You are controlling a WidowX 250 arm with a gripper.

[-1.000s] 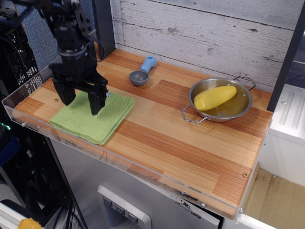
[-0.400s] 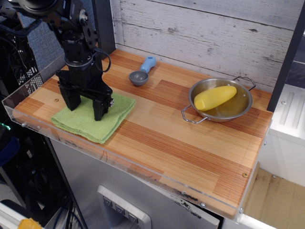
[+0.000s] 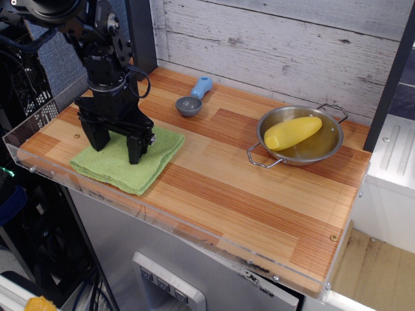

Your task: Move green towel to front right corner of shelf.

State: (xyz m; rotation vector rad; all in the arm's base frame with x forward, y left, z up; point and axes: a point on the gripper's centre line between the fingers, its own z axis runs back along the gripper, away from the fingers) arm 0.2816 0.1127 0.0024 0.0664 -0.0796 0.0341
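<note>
The light green towel (image 3: 130,170) lies flat near the front left corner of the wooden shelf (image 3: 227,188). My black gripper (image 3: 117,150) stands upright over the towel with its fingers spread wide. Both fingertips rest down on or just above the cloth, one near its left part, one near its middle. Nothing is held between them. The arm covers the towel's rear part.
A steel pan (image 3: 302,136) holding a yellow squash (image 3: 292,131) sits at the back right. A blue-handled grey scoop (image 3: 192,98) lies at the back centre. A clear acrylic rim (image 3: 168,223) runs along the front and left edges. A dark post (image 3: 388,78) stands at the right.
The gripper has moved slightly right and lowered onto the towel since a second ago. The towel's right edge has shifted a little. Since 0.4 s ago, hardly anything moved.
</note>
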